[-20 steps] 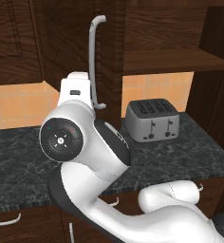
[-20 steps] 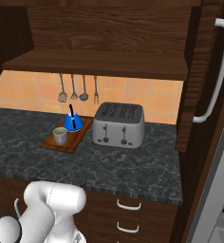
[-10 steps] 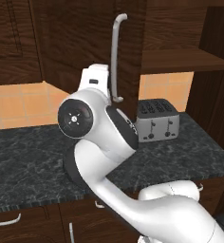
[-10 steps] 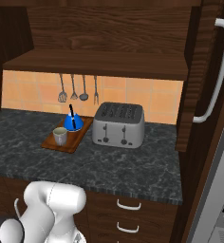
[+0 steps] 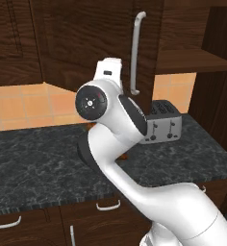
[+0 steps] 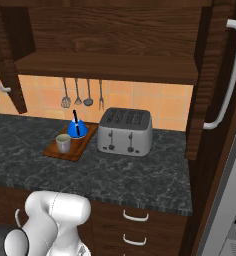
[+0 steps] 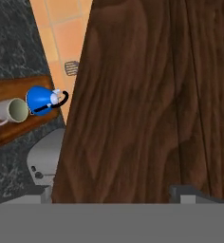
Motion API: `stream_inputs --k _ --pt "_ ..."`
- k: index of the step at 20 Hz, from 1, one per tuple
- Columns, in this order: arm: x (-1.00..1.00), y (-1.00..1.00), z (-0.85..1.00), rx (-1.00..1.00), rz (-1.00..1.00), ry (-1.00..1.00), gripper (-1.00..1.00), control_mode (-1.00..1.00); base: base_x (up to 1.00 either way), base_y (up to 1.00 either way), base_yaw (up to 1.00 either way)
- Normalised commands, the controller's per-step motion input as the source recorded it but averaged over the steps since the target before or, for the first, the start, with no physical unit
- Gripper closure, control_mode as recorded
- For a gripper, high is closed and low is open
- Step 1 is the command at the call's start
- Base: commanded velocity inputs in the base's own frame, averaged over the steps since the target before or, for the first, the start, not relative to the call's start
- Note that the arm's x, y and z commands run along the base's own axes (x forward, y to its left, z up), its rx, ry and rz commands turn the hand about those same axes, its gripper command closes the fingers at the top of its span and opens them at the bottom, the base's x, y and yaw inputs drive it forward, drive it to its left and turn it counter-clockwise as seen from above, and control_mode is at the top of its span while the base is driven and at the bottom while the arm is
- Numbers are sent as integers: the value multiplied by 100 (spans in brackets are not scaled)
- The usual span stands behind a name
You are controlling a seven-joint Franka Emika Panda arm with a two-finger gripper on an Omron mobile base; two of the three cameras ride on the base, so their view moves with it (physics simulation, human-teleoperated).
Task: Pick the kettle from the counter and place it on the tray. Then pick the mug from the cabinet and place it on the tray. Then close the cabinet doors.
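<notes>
Swung further shut: left door (image 5: 96, 43), arm behind it. Kettle (image 6: 77, 129) and mug (image 6: 63, 144) sit on tray (image 6: 82, 145), toaster (image 6: 125, 131) just beside. Jaw state unclear.

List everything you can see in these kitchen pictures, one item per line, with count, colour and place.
kettle: 1, bright blue with black handle, on the tray
mug: 1, grey-beige, on the tray in front of the kettle
tray: 1, brown wood, on the counter left of the toaster
toaster: 1, silver, on the counter
counter: 1, dark marbled stone
hanging utensils: 4, grey, on the orange tile wall
cabinet doors: 2, dark brown, grey bar handles, both partly open
drawers: dark wood, under the counter
end effector: close to the left door panel, opening unclear
</notes>
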Motion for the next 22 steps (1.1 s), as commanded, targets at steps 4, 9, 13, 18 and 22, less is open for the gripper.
stream_inputs --k 4,9,13,18,22 --pt "41 -25 1 0 0 -3 -100 -100 0 0 0" --pt "49 -39 1 0 -1 0 -100 -100 0 0 0" --pt "63 -42 0 0 0 0 -100 -100 0 0 0" --pt "67 -39 0 0 0 0 -100 -100 0 0 0" --pt "61 -29 0 0 0 0 -100 -100 0 0 0"
